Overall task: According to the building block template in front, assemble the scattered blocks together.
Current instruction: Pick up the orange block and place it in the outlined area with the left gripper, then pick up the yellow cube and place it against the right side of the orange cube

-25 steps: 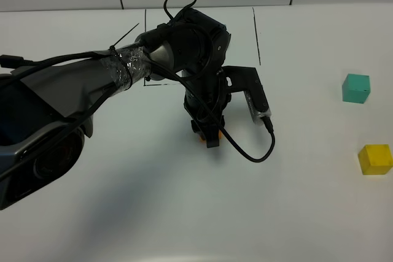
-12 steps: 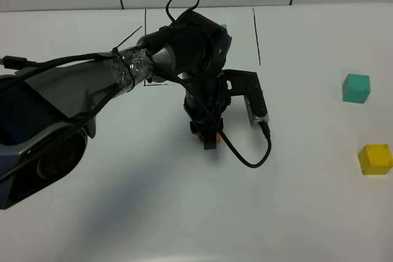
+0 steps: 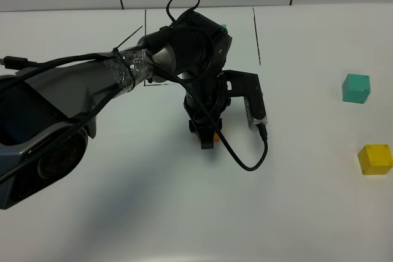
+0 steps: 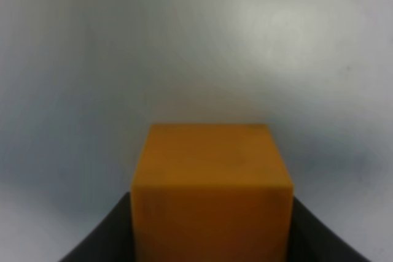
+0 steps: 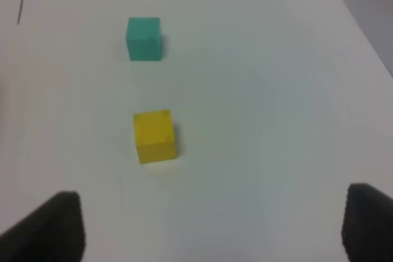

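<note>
Orange cube near the table's middle, just in front of the black-line frame. In the high view it is mostly hidden under the left gripper, only a scrap of orange showing. In the left wrist view the same cube fills the lower middle; one dark finger lies against one side, its partner against the opposite side. Left gripper clamped on the orange cube, jaws pressed to both flanks; whether the cube rests on the table or is raised off it, cannot tell.

Teal cube and yellow cube loose at the far right of the table, well apart from the orange one. They are apart from each other too; teal farther back, yellow nearer the camera side; both sitting flat. The right wrist view shows the same pair, teal beyond yellow, not touching.

Template at the back of the table, between the black lines. Only a sliver of its teal end shows past the left arm; the rest is hidden.

Right gripper seen in its own wrist view only. Its fingertips sit at the two lower corners, spread wide with bare table between; it hangs above the table, short of the yellow cube.

Black cable loops from the left wrist, hanging just beside the orange cube.
</note>
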